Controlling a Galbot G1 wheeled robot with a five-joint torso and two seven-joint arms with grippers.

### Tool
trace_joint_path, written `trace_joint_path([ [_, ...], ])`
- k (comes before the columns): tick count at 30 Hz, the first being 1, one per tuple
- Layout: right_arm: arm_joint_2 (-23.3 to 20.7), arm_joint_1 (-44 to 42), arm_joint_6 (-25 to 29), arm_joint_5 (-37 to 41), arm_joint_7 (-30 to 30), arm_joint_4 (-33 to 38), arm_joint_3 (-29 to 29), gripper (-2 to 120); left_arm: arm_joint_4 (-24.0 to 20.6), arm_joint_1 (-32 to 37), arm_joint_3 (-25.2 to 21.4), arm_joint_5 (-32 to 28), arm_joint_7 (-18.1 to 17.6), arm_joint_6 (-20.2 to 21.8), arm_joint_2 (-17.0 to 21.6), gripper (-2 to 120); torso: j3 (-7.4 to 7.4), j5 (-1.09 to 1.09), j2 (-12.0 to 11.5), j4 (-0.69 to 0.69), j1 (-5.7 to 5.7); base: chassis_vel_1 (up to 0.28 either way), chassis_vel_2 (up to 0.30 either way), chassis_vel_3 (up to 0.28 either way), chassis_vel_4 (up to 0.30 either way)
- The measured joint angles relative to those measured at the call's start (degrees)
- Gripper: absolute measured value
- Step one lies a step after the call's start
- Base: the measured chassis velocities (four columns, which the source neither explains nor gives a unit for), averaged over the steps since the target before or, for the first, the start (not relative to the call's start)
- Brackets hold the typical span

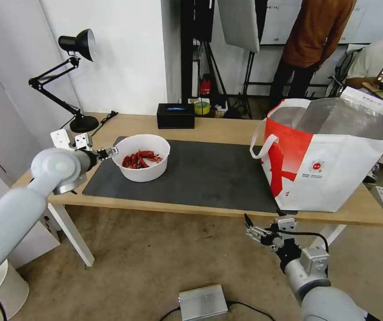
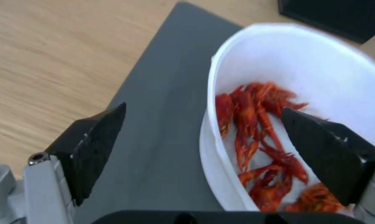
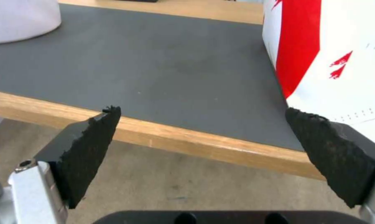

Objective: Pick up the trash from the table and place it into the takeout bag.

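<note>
Here, left gripper [image 2: 202, 137] fingers [image 2: 94, 146] straddle upright bowl [image 1: 142, 157] rim.

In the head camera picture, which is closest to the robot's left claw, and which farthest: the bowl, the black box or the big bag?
From the left gripper:
1. Bowl, right beside it on the mat.
2. Black box, at the table's back edge.
3. Bag, at the table's right end.
</note>
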Motion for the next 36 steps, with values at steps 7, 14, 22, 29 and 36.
trace_joint_path([
  [7, 0.0, 0.0, 0.0, 0.0, 0.0, 0.0, 0.0, 100, 2.6, -1.9, 3.8, 3.3, 0.7, 1.1, -1.5, 100, 0.0, 0.0, 0.0, 0.01, 0.0, 0.0, 0.0, 0.0, 0.0],
  [14, 0.0, 0.0, 0.0, 0.0, 0.0, 0.0, 0.0, 100, 3.8, -3.0, 6.1, 4.7, 0.1, 1.2, -3.0, 91, 0.0, 0.0, 0.0, 0.01, -0.01, 0.0, 0.0, 0.0, 0.0],
  [22, 0.0, 0.0, 0.0, 0.0, 0.0, 0.0, 0.0, 100, 4.0, -3.9, 7.5, 4.8, -0.8, 1.8, -3.1, 59, -0.01, 0.0, 0.0, 0.01, -0.01, 0.0, 0.0, 0.0, 0.0],
  [29, 0.0, 0.0, 0.0, 0.0, 0.0, 0.0, 0.0, 100, 3.6, -4.2, 8.2, 4.7, -1.0, 2.3, -2.6, 34, -0.01, 0.0, 0.0, 0.01, -0.01, 0.0, 0.0, 0.0, 0.0],
  [36, 0.0, 0.0, 0.0, 0.0, 0.0, 0.0, 0.0, 100, 2.8, -4.2, 8.4, 4.6, -1.3, 2.4, -2.2, 12, -0.01, 0.0, 0.0, 0.01, -0.01, 0.0, 0.0, 0.0, 0.0],
])
